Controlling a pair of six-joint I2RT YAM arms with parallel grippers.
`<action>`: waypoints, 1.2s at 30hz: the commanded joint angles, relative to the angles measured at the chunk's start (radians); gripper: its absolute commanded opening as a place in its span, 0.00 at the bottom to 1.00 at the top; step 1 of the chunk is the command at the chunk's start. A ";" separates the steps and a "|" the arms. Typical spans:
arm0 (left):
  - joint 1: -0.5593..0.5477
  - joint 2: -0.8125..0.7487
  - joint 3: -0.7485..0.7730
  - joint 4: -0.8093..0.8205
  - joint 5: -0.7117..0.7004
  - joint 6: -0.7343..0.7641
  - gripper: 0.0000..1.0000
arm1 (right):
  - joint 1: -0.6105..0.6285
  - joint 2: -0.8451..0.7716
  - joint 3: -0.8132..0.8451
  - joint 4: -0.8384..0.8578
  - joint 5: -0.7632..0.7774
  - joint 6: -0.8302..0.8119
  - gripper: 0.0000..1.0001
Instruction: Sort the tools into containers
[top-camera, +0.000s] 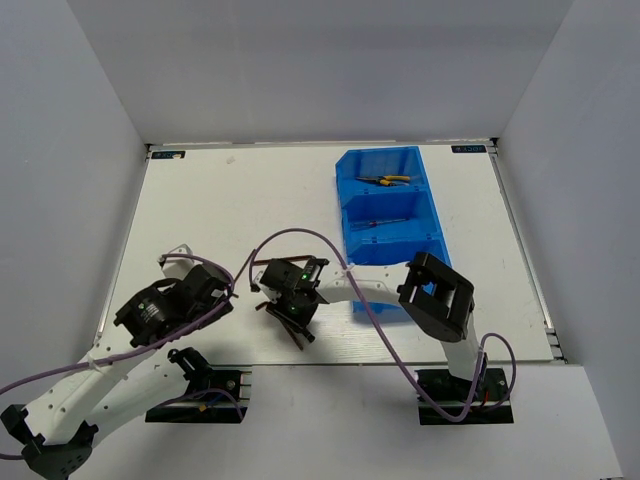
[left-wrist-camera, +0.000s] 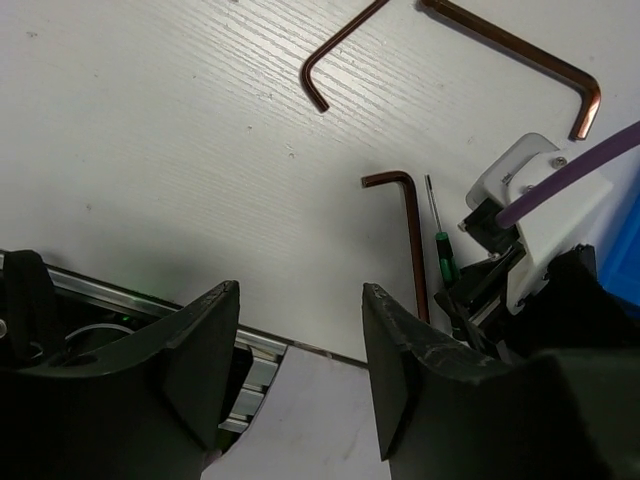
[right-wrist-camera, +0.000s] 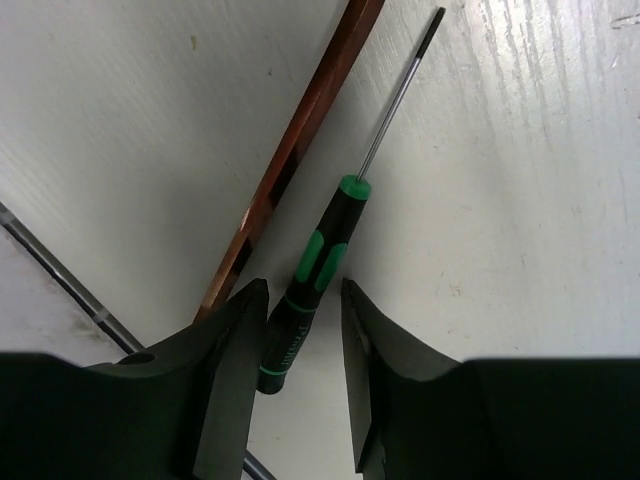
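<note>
Top external view: blue containers (top-camera: 395, 248) stand at the desk's (top-camera: 230, 210) far right, with yellow-handled pliers (top-camera: 388, 181) in the far compartment and a slim screwdriver (top-camera: 385, 223) in the middle one.
Near the front edge, the right jaws sit narrowly parted around a black-and-green screwdriver (right-wrist-camera: 318, 245) lying beside a brown hex key (right-wrist-camera: 300, 130). The left jaws gape wide, empty.
</note>
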 joint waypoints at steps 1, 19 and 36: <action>-0.003 -0.004 0.032 -0.039 -0.066 -0.096 0.63 | 0.026 0.018 -0.029 0.004 0.085 0.026 0.42; -0.003 0.091 -0.058 0.206 0.074 0.013 0.52 | -0.042 0.102 -0.058 -0.044 0.308 0.042 0.08; -0.003 0.316 -0.126 0.467 0.239 -0.024 0.26 | -0.399 -0.203 0.236 -0.075 -0.264 -0.320 0.00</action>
